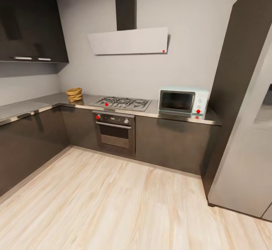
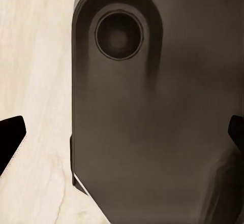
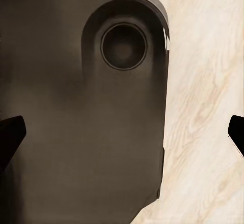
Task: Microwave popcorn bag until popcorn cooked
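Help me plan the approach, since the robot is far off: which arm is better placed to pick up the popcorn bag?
Left, tentatively. The popcorn bag sits on the countertop at the head view's left, the left arm's side; the microwave stands far right. Both grippers hang open over the robot's base, so neither is nearer yet.

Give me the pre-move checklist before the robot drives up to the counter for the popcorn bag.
1. Popcorn bag located: ok, sitting on the countertop near the corner, left of the hob.
2. Microwave located: ok, on the counter right of the hob.
3. Microwave door: closed, so not ok for loading yet.
4. Floor between robot and cabinets free of obstacles: ok.
5. Left gripper empty and open: ok.
6. Right gripper empty and open: ok.
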You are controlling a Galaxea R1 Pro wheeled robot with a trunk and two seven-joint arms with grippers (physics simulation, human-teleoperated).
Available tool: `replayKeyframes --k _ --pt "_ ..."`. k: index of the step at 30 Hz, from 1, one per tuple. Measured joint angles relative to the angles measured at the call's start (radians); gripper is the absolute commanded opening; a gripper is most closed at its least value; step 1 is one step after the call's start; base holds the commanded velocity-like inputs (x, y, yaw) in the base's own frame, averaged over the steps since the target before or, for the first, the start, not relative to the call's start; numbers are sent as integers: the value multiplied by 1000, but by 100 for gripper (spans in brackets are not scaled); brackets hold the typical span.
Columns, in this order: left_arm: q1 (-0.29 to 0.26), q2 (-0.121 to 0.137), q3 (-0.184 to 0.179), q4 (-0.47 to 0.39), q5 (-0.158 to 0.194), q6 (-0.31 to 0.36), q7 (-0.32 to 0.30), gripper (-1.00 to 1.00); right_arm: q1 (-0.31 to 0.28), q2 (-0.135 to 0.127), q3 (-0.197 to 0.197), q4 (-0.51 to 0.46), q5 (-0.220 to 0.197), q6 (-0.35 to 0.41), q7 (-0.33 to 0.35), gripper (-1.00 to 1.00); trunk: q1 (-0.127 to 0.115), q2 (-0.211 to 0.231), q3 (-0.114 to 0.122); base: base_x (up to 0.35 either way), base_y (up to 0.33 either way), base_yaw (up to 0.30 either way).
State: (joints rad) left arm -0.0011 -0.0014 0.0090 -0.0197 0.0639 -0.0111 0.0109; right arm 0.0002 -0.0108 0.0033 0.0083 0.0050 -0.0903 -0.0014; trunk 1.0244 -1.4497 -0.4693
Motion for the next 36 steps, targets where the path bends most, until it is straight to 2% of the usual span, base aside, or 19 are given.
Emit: replayKeyframes --k 27,36 --pt "0 3 0 0 0 0 0 100 0 0 -5 0 -2 -2 0 100 0 0 0 298 0 -2" --pt "0 3 0 0 0 -1 0 100 0 0 -7 0 -8 -2 0 100 1 0 0 60 0 -208"
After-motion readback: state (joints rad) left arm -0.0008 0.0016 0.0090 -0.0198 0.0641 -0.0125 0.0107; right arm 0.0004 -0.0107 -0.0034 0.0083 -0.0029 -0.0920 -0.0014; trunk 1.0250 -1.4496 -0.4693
